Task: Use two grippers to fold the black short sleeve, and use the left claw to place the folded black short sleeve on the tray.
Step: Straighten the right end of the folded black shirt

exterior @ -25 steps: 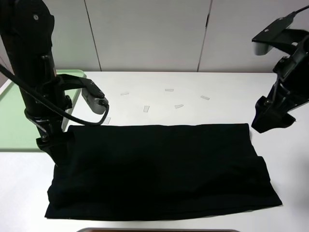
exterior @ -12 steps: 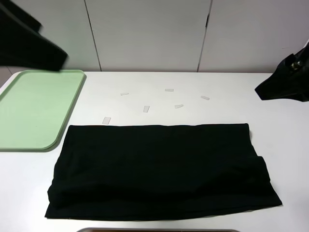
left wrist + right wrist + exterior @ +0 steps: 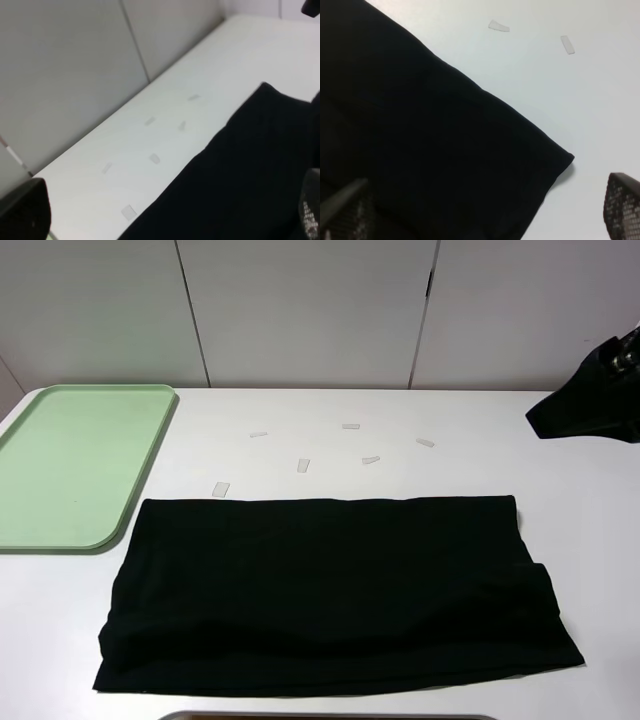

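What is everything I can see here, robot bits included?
T-shirt: one, black, lying flat in a wide band across the near middle of the table.
Tray: one, pale green, far left of the table, apart from the shirt.
Tape strips: six, pale, scattered on the table behind the shirt.
Table: one, white, under everything.
Wall panels: pale grey, behind the table.
Left gripper: one, black, jaws wide open, out of the high view.
Right gripper: one, black, jaws wide open above a shirt corner.

Black short sleeve (image 3: 330,590): plain blk, no print. Tray (image 3: 70,460): pale mint grn. Table (image 3: 470,420) white; tape strips (image 3: 303,466) pale.
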You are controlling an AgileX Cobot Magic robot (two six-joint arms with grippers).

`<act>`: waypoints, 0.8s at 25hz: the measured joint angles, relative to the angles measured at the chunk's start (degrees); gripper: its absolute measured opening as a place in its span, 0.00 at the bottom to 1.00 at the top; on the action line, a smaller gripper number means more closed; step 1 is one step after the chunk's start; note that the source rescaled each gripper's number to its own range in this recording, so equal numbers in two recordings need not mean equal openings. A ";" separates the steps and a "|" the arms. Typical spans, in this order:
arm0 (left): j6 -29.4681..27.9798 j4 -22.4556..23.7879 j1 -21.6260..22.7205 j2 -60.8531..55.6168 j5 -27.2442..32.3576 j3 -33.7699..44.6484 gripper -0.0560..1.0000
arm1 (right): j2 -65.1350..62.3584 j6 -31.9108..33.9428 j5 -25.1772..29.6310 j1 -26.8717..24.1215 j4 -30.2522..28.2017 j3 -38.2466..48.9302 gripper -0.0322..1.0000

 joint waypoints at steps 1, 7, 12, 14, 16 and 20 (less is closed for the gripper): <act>-2.15 0.88 0.00 -3.86 0.00 2.10 1.00 | 0.00 0.00 0.00 0.00 0.16 0.00 1.00; -10.97 4.73 0.00 -14.27 4.71 8.65 1.00 | 0.00 0.00 -0.04 0.00 1.26 0.00 1.00; -12.14 5.05 0.00 -14.41 7.11 11.94 1.00 | 0.00 0.00 -1.56 0.00 1.84 0.00 1.00; -13.24 5.05 0.00 -14.41 8.58 13.99 1.00 | 0.00 0.00 -1.50 0.00 1.90 0.00 1.00; -14.18 5.11 0.00 -14.41 9.26 14.68 1.00 | 0.00 0.00 -1.50 0.00 2.02 0.00 1.00; -16.23 5.11 0.00 -14.41 10.32 14.78 1.00 | 0.00 0.00 -1.50 0.00 2.26 0.00 1.00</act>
